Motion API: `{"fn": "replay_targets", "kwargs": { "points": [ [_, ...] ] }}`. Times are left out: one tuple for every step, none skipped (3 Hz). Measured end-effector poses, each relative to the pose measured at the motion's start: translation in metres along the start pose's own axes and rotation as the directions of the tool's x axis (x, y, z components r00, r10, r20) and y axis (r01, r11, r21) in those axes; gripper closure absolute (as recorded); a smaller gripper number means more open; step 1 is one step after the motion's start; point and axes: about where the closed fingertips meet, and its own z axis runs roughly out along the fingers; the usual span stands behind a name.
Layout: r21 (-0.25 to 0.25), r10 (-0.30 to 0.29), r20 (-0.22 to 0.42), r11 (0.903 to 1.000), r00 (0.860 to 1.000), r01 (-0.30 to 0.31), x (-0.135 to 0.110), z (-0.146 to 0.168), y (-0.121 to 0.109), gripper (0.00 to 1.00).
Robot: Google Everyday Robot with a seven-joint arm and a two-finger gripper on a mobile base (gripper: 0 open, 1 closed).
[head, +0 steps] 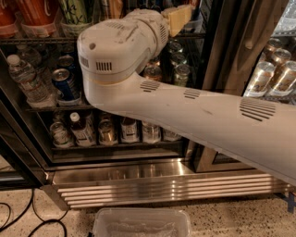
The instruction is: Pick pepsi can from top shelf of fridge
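Nearest, at the bottom edge: one clear plastic tub (141,223), rectangular with rounded corners, on a speckled floor (240,217); black cables (21,216) looping at the left.

Above that, one arm (199,115) of smooth white plastic, thick and rounded, crossing from the lower right up to a bulky round joint; three slotted vent patches along its length, one more on the joint. At its far end, one gripper (178,18), tan and blocky, up at the level of the top shelf (37,40) inside the fridge (212,55); whether apart or together cannot be told.

Behind the arm, a ribbed stainless-steel base (162,187), shiny, in horizontal ridges; black frame above it.

On the lowest rack, a row of six: one white-capped bottle (81,129) and five cans. On the middle rack, one clear ridged water bottle (27,81), tilted; just beside it one glossy blue can (64,85); a few silver-topped cans further right, partly covered by the arm.

On the top shelf, dark wire with clear plastic cups: two red cans (39,10) and one green-and-white can (76,10) at the left. Pepsi can not to be made out there; the stretch near the gripper hidden by the arm.

Far right, behind another door, four silver cans (259,78).
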Motion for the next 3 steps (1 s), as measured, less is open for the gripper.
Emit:
{"fn": "replay_targets", "kwargs": {
  "points": [
    [-0.026,0.017,-0.009,0.9995,1.0,-0.017,0.0005,0.001,0.0076,0.2],
    [-0.038,0.024,-0.014,0.999,1.0,-0.024,-0.0008,0.0014,0.0107,0.2],
    [-0.047,0.028,-0.016,0.9985,0.999,-0.029,-0.0027,0.0015,0.0137,0.21]
  ]
}}
